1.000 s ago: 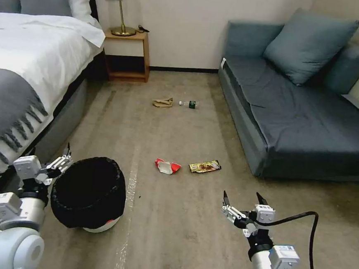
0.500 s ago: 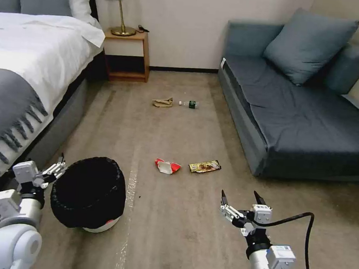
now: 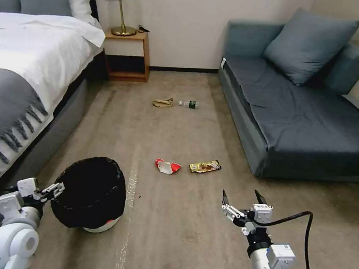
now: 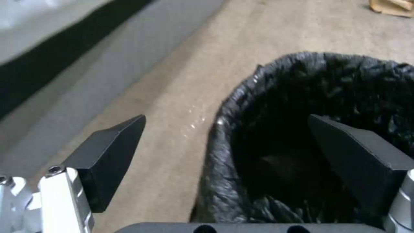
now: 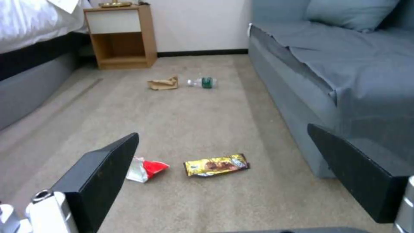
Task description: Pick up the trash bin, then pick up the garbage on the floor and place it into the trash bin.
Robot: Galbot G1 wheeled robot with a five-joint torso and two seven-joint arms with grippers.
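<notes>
- Because the bin must be lifted before any litter goes in, the left end effector (image 3: 55, 189) sits low at the near-left rim of the trash bin (image 3: 90, 191), jaws spread wide and gripping nothing; in the left wrist view 1 finger (image 4: 108, 158) is outside the black liner and the other over the bin's mouth, so the rim lies between them.
- The bin stands upright on the carpet beside the bed (image 3: 22, 80).
- The right end effector (image 3: 242, 199) hovers open and empty, likely waiting; the red-and-white wrapper (image 3: 167, 166) and gold snack wrapper (image 3: 204, 166) lie just ahead of it, apart.
- The brown paper bag (image 3: 163, 102) and small bottle (image 3: 189, 104) lie farther off, near the nightstand (image 3: 126, 53).
</notes>
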